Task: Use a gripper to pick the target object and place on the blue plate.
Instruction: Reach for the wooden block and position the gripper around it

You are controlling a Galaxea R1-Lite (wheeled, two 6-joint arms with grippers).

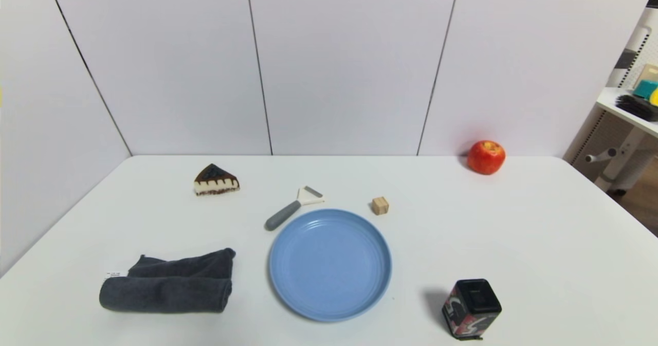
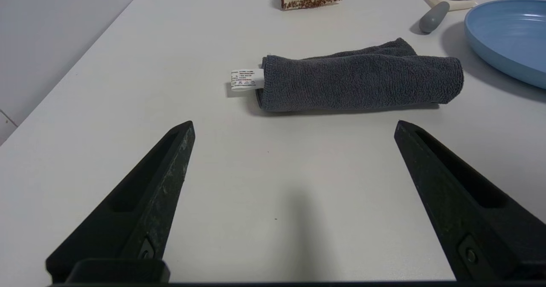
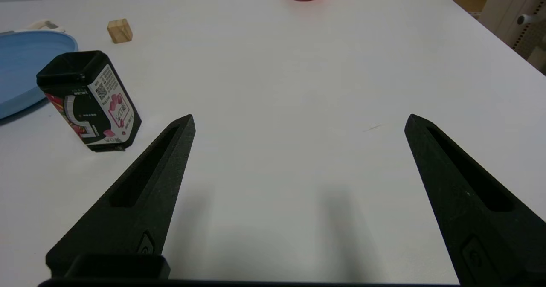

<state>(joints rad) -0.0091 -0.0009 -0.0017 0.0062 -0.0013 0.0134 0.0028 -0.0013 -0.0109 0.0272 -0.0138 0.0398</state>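
Observation:
A small tan wooden cube, the target object (image 1: 380,205) (image 3: 120,30), rests on the white table just behind the right rim of the blue plate (image 1: 288,289) (image 3: 25,61) (image 2: 490,48). The plate is round, light blue and has nothing on it. Neither arm shows in the head view. My right gripper (image 3: 298,118) is open over bare table at the near right, well short of the cube. My left gripper (image 2: 294,123) is open too, low over the table in front of the rolled towel.
A rolled dark grey towel (image 1: 167,284) (image 2: 358,80) lies left of the plate. A grey-handled peeler (image 1: 290,208) and a cake slice (image 1: 216,180) sit behind. A black-topped red box (image 1: 471,308) (image 3: 87,101) stands right of the plate. A red apple (image 1: 486,157) is at the far right.

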